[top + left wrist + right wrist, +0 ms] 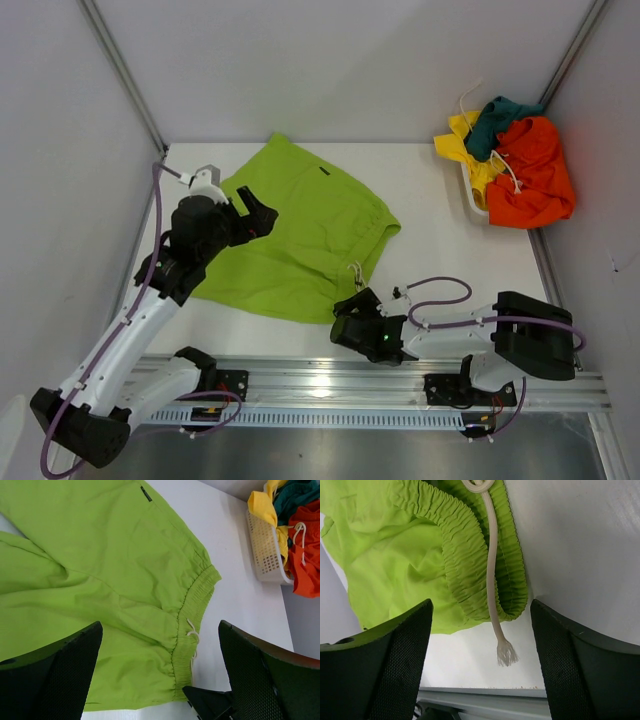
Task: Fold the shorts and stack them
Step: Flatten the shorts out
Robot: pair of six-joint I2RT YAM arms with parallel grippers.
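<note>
- well left of the basket (472, 203), what goes down as item one?
- lime green shorts (300, 235), one pair, spread flat on the white table (440, 250), well apart from the basket. elastic waistband (465, 555) on the end turned toward the basket, legs on the end away from it. one small dark label (323, 173) on the cloth.
- any cord on it?
- white drawstring (492, 565), one strand running across the waistband, frayed tip lying on bare table just off the waistband corner.
- and in the basket itself?
- three pairs, all crumpled, none folded. orange shorts (535, 180), the largest heap, spilling over the rim on the side away from the green pair, a white cord showing on them. yellow shorts (460, 140), hanging over the rim on the side facing the green pair. dark teal shorts (495, 120), on top, touching both.
- left gripper (262, 215)?
- farthest from the basket of all entries, over the leg end of the green pair. fingers spread wide apart, gripping nothing. they do not touch the cloth, held well above it.
- right gripper (350, 305)?
- left of the basket and nearer the arm bases than it, at the waistband corner of the green pair. fingers apart; the corner and the drawstring tip lie under the gap between them, neither one pinched.
</note>
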